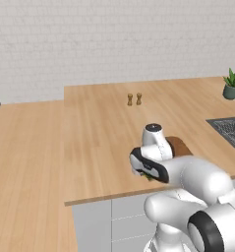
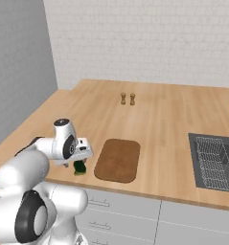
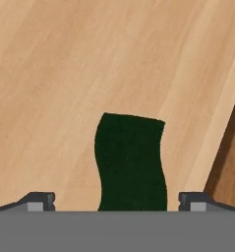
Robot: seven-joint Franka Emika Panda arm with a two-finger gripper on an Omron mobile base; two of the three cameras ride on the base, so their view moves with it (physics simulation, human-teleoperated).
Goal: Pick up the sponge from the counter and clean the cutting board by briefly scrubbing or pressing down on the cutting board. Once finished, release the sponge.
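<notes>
The sponge (image 3: 131, 162), a small dark green block, lies on the light wood counter (image 2: 159, 119) close to its front edge, just left of the cutting board (image 2: 118, 159). My gripper (image 3: 116, 202) hangs right above the sponge (image 2: 79, 167), open, with one fingertip on each side of it and not touching it. The reddish-brown cutting board (image 3: 232, 167) shows at the right edge of the hand view. In the left base view my arm covers most of the board (image 1: 180, 146), and only a green sliver of the sponge (image 1: 147, 175) peeks out under the hand.
Two small brown shakers (image 2: 123, 98) stand farther back on the counter. A dark sink with a rack (image 2: 216, 160) sits to the right. A potted plant (image 1: 232, 83) stands at the far right corner. Grey cabinet fronts (image 2: 135, 215) run below the counter edge.
</notes>
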